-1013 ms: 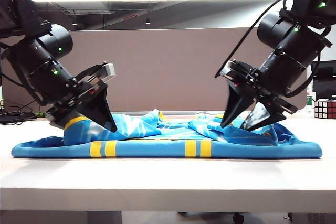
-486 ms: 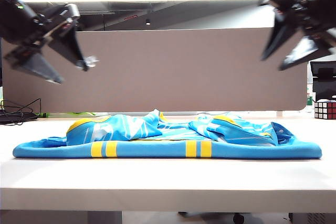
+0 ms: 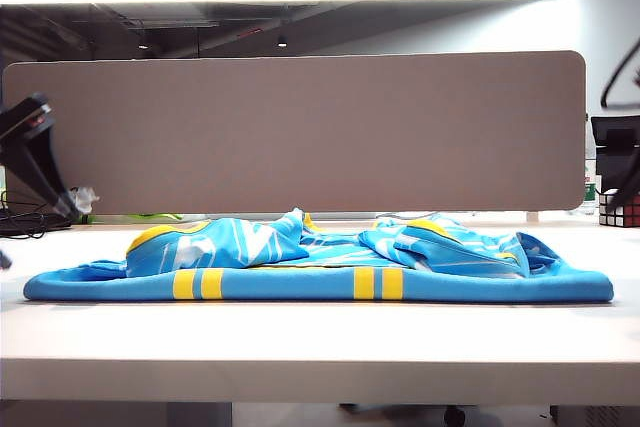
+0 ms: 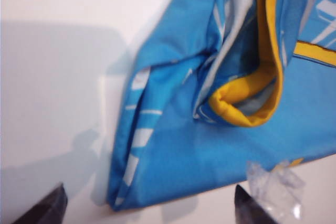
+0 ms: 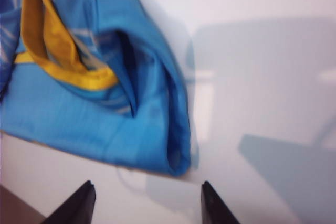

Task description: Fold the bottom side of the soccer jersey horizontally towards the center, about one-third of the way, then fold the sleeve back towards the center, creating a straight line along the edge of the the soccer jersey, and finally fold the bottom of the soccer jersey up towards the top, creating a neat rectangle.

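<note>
The soccer jersey [image 3: 320, 262] lies folded in a long sky-blue band across the table, with yellow stripes along its front edge and rumpled white-streaked cloth on top. My left gripper [image 3: 40, 187] hangs off the jersey's left end. In the left wrist view it [image 4: 148, 198] is open above the jersey's corner [image 4: 210, 145] and a yellow cuff [image 4: 247, 103], holding nothing. My right gripper [image 5: 147, 187] is open too, over bare table just off the jersey's other corner [image 5: 157, 129]. It is only partly visible in the exterior view.
A scrap of clear film [image 4: 273, 187] clings beside one left finger. A Rubik's cube [image 3: 620, 209] stands at the table's far right. A grey partition [image 3: 300, 127] runs behind the table, and cables [image 3: 30, 222] lie at the back left.
Both grippers have lifted off the jersey and swung outward, the left to the left edge and the right to the right edge of the exterior view. The jersey has stayed as it lay.
</note>
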{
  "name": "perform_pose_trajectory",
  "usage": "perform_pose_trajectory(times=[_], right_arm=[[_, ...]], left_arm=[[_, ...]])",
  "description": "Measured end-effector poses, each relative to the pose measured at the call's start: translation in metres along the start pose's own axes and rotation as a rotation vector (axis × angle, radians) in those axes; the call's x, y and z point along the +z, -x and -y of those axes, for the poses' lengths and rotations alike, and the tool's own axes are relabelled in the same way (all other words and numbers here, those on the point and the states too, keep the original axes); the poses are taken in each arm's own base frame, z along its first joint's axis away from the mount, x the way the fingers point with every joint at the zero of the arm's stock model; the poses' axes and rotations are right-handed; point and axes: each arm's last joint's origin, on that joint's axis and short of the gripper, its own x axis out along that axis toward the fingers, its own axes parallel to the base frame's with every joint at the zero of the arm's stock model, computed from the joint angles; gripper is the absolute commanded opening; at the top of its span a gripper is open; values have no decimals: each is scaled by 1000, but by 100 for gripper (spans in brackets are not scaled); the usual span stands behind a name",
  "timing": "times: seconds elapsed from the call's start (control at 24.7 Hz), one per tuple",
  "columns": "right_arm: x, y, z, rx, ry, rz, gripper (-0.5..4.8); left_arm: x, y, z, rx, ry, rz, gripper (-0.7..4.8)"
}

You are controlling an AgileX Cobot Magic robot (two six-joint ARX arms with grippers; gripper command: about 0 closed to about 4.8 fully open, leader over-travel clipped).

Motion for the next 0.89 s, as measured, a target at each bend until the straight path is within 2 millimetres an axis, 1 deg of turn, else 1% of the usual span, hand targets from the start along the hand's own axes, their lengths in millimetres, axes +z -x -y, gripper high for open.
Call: perform_pose_trajectory(times=[0.04,0.12,0.24,0.36,0.57,0.65,0.73,0.89], right_arm=[[-13,-7,12,16,-52,-2,275],[-23,-12,21,23,-95,4,275],[-29,-17,25,35,-110,21,275],[-32,-21,29,44,-125,25,274],[-29,-24,30,55,-123,34,274],[-29,-27,28,59,-113,30,274],[-29,-36,23,79,-93,14,274],[-26,-50,13,108,-78,12,274]], left_arm=[[-7,-3,-5,-13,32,-2,404],[-14,-7,-9,-15,50,0,404],[-25,-13,-13,-28,66,-11,404],[-29,-16,-14,-48,64,10,404],[-34,-21,-17,-83,93,60,404],[-35,-24,-19,-116,106,74,404],[-34,-29,-20,-163,116,70,404],[-34,-36,-15,-180,93,54,404]])
